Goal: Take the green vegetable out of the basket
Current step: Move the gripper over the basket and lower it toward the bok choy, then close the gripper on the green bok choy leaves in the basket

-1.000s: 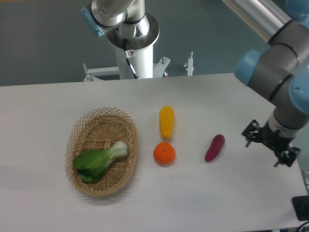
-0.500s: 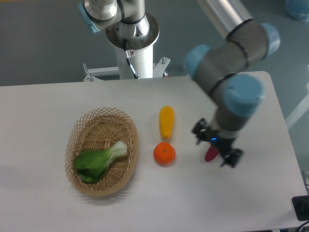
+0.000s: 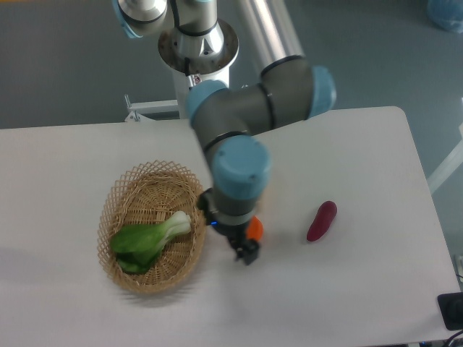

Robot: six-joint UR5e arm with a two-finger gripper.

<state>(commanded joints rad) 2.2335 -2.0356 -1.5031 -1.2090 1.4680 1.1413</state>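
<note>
Progress entry: nothing lifted yet. You will find the bok choy (image 3: 148,242) lying inside the wicker basket (image 3: 123,195), untouched, leaves toward the near-left end, stalk end pointing toward the right rim. The gripper (image 3: 230,235) hangs just beside the basket's right rim, over the table (image 3: 362,152) rather than over the basket, and it holds nothing. Its jaws stand apart. Remaining, by your reckoning: shift across over the vegetable, descend, close, raise. All of the grasp is still to do.

Items:
- Bok choy: bright, smooth green leaves, broad and crumpled; pale white stalk, thick and rounded. Likely soft and yielding at the leaf, firmer at the stalk.
- Basket: oval, shallow, light tan woven cane, tight weave in the floor, open lattice loops round the rim.
- Orange fruit (image 3: 254,228): only a sliver shows behind the wrist, glossy skin.
- Purple vegetable (image 3: 322,220): elongated, smooth, dark magenta, well apart to the right.
- Table: flat, matt white, plain.
- Arm: grey tubes, pale blue joint caps, smooth finish.
</note>
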